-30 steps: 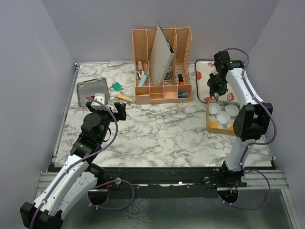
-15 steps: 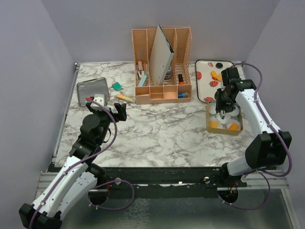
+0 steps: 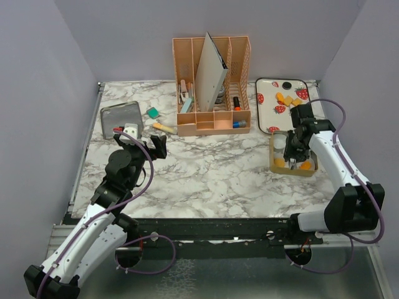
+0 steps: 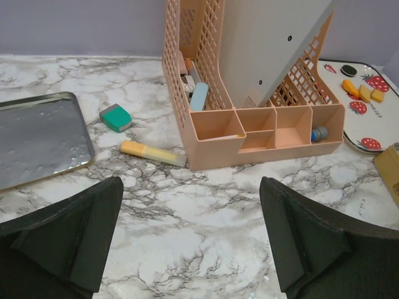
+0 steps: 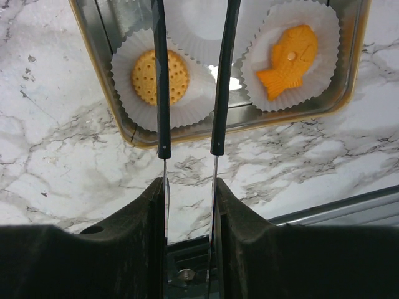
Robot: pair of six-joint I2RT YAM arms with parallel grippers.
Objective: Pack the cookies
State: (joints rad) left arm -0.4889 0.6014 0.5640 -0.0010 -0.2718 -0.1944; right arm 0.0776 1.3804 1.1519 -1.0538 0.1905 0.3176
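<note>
Several orange-yellow cookies (image 3: 288, 99) lie on the strawberry-print tray (image 3: 268, 93) at the back right; the left wrist view shows these cookies (image 4: 365, 92) too. My right gripper (image 3: 293, 148) is shut on a pair of thin black-tipped tongs (image 5: 162, 112) and hangs over the gold tin box (image 5: 249, 121). White paper cups in the box hold a round cookie (image 5: 160, 76) and a fish-shaped cookie (image 5: 288, 61). The tong tips run out of the top of the wrist view, so what they hold is hidden. My left gripper (image 4: 190, 237) is open above bare marble on the left.
A peach desk organiser (image 3: 212, 87) with a grey folder stands at the back centre. A metal tray (image 3: 121, 115) lies at the back left, with a teal eraser (image 3: 152, 113) and a yellow highlighter (image 3: 163, 128) beside it.
My right arm has swung from the strawberry tray toward me, bringing the tongs over the tin box. The left arm has not moved.
</note>
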